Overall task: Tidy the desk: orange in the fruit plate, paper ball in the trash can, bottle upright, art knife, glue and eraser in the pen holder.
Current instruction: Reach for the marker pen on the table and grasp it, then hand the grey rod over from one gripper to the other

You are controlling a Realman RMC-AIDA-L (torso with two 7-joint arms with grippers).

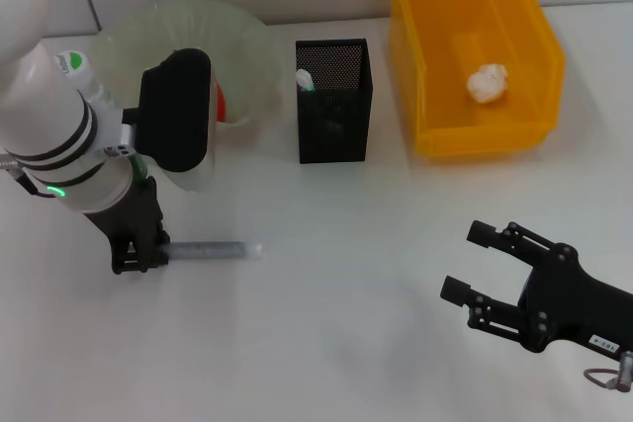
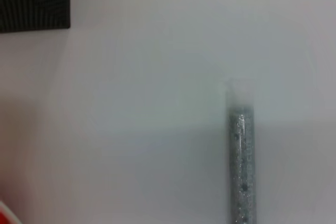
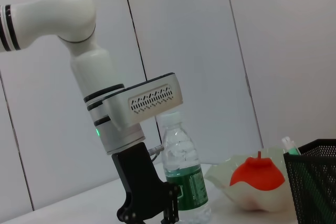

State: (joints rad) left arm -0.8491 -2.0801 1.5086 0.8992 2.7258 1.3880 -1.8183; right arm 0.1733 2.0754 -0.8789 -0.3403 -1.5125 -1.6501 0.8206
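Before me lies a plain white worktop (image 1: 326, 294), smooth and matte — soft shadows fall on it and the light is even, without glare. Behind it stands a pale grey wall (image 3: 199, 51) made of flat panels, split by thin dark vertical seams (image 3: 137, 51) — one shows at my upper left too.

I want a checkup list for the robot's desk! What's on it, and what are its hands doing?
Surface: white desk.
Job's things: orange in fruit plate; paper ball in trash can; bottle upright; art knife in pen holder; grey glue stick lying on desk.
Clutter: nothing seen.
Tools: left tool at glue stick's end; right tool open, empty.
Cables: short ones at robot's wrists.
Surroundings: pale panelled wall.
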